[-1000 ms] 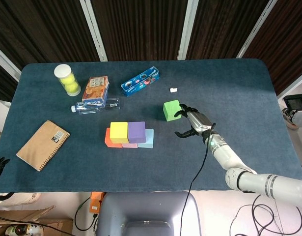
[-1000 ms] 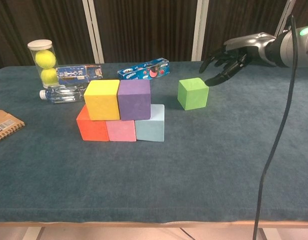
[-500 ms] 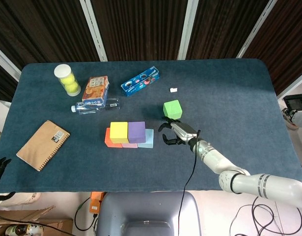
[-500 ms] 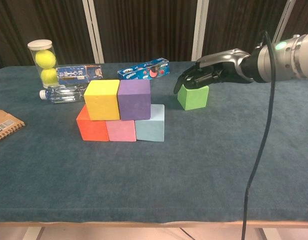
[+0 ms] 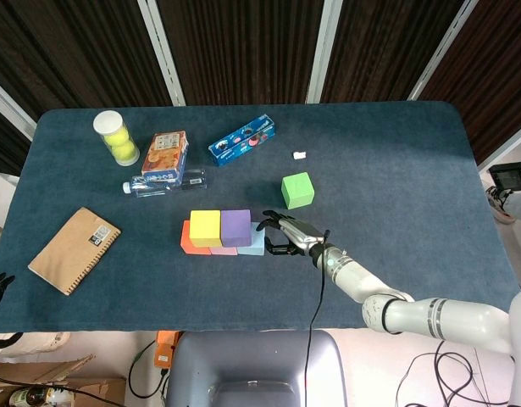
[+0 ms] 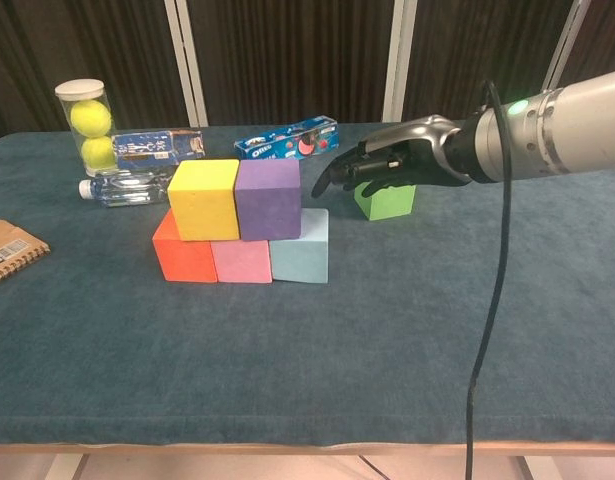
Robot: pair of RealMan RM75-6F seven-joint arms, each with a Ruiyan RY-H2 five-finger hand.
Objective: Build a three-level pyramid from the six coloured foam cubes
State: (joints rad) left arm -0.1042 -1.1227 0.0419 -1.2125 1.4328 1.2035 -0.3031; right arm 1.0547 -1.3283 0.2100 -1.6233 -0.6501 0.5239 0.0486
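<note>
Right robot hand (image 6: 372, 170), seemingly empty, between green cube (image 5: 297, 190) and stack (image 6: 243, 222).

tennis-ball tube (image 5: 115, 136), notebook (image 5: 74, 249), biscuit packet (image 5: 241, 140)

We see a dark teal counter (image 6: 407, 330) carrying an orange cube (image 6: 183, 258), a pink cube (image 6: 242, 262) and a pale blue cube (image 6: 300, 252), with a yellow cube (image 6: 203, 199) and a purple cube (image 6: 268, 198) on top of them, and a bright green cube (image 5: 297, 190) apart. The right hand (image 6: 387, 168) is silver with black fingers (image 6: 329, 178). We also see yellow-green balls in a clear, white-capped tube (image 6: 87, 125), a blue biscuit pack (image 6: 287, 137) with white lettering, and a tan notebook (image 5: 74, 249).
</note>
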